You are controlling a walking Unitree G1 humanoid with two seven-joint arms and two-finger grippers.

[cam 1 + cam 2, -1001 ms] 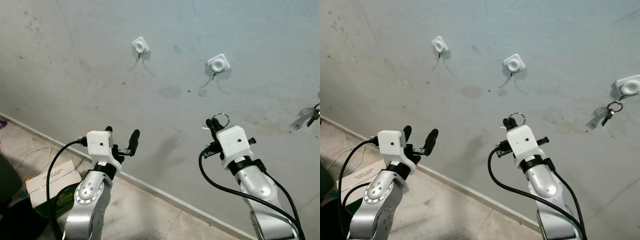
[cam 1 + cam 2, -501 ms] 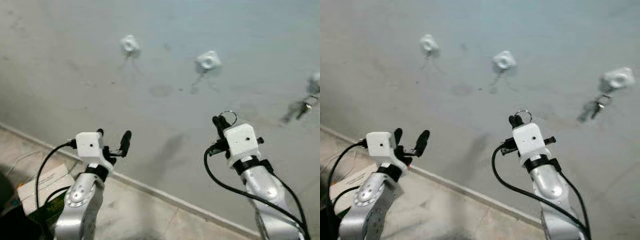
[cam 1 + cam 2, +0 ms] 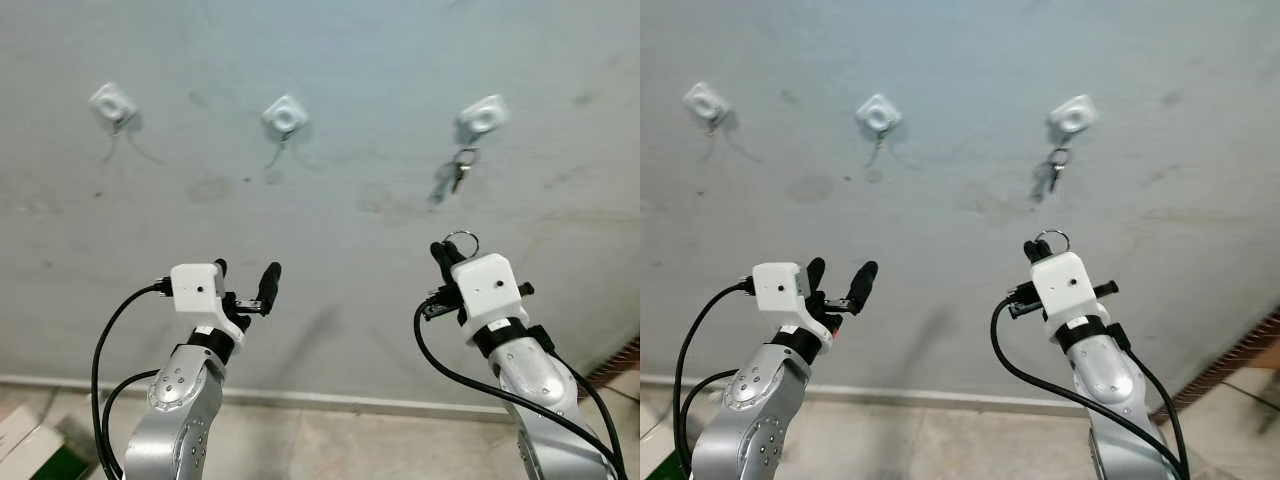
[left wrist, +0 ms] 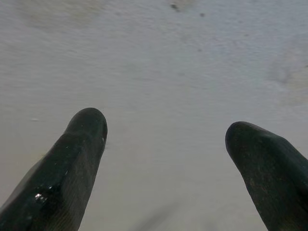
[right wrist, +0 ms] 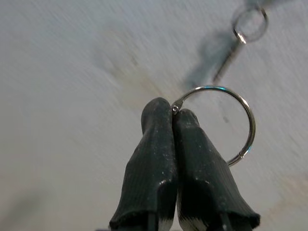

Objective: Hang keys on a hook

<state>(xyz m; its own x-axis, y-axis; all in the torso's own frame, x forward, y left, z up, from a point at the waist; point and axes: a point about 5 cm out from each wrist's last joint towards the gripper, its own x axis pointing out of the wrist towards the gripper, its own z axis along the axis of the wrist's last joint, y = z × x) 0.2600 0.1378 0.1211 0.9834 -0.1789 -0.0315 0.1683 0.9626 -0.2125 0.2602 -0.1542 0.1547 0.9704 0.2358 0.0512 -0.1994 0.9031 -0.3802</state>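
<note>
Both arms reach up toward the wall [image 3: 340, 230]; right pincer [image 3: 442, 254] pinches a ring [image 3: 460, 241], left pincer [image 3: 243, 281] spread.

**Matt plaster, bright metal, dull rubber**

Wall [image 3: 330, 90]: matt grey plaster, faintly rough, blotched with stains and hairline marks. Hooks [image 3: 285, 116]: glossy white plastic pads. Key ring [image 5: 226, 122]: thin polished metal, mirror-bright along its rim. Hanging keys [image 3: 458, 170]: dark, dull metal. Fingers [image 5: 159, 163] of the right gripper [image 5: 174, 113]: black, rubbery, finely ribbed, matt and dusted with pale specks. Left gripper [image 3: 245, 280]: same matt black. Wrist housings [image 3: 488, 285]: smooth white plastic. Arms [image 3: 175, 410]: brushed silvery metal. Cables [image 3: 450, 365]: black, slightly shiny.
</note>
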